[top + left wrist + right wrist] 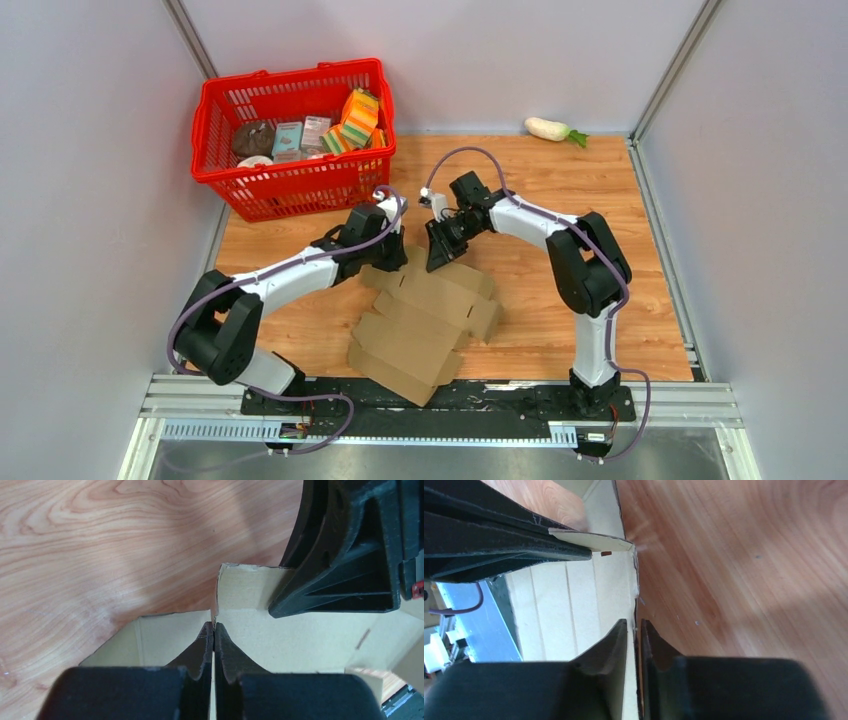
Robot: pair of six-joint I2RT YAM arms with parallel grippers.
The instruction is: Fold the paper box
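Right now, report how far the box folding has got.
Done: nothing folded yet; the box lies as a flat sheet. In hand: left gripper and right gripper both pinch its far edge. To do: raising the walls and flaps, then closing it.

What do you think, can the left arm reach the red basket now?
Probably yes. The basket sits just past the left gripper with nothing between, but that gripper is shut on the box and must let go first.
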